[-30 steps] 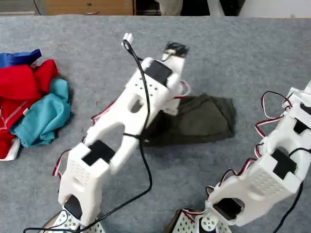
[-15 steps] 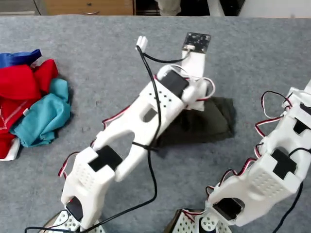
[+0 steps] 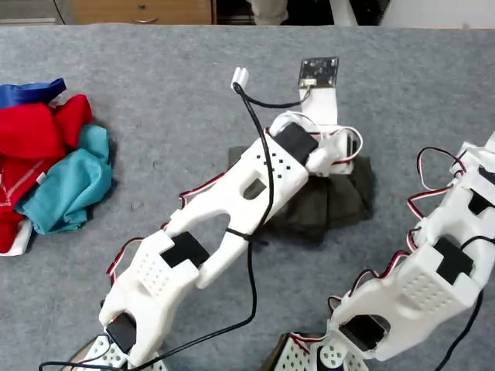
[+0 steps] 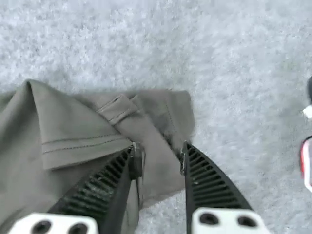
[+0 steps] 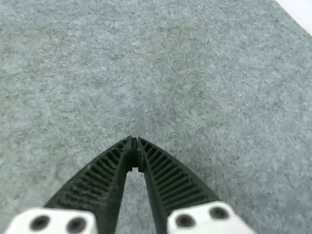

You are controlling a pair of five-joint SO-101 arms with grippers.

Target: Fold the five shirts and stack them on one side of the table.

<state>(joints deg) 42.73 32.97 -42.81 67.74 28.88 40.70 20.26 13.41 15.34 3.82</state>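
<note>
A folded olive shirt (image 3: 344, 197) lies on the grey table cover at centre right, partly under my left arm (image 3: 255, 182), which stretches over it from the near left. In the left wrist view my left gripper (image 4: 159, 155) stands open just above the olive shirt's (image 4: 73, 141) folded corner, near its hem, with cloth showing between the fingers. A loose pile lies at the table's left edge: a red shirt (image 3: 31, 131), a teal shirt (image 3: 69, 185) and a blue shirt (image 3: 27, 91). My right gripper (image 5: 135, 146) is shut over bare grey cover, holding nothing.
My right arm (image 3: 433, 270) stands folded at the near right edge of the table. A black cable (image 3: 255, 255) hangs from the left arm. A wooden cabinet (image 3: 139, 11) stands beyond the far edge. Bare grey cover (image 3: 178, 85) stretches between the pile and the olive shirt.
My left arm has swung to the right across the olive shirt, so its wrist now sits over the shirt's far right part. The right arm and the pile have not moved.
</note>
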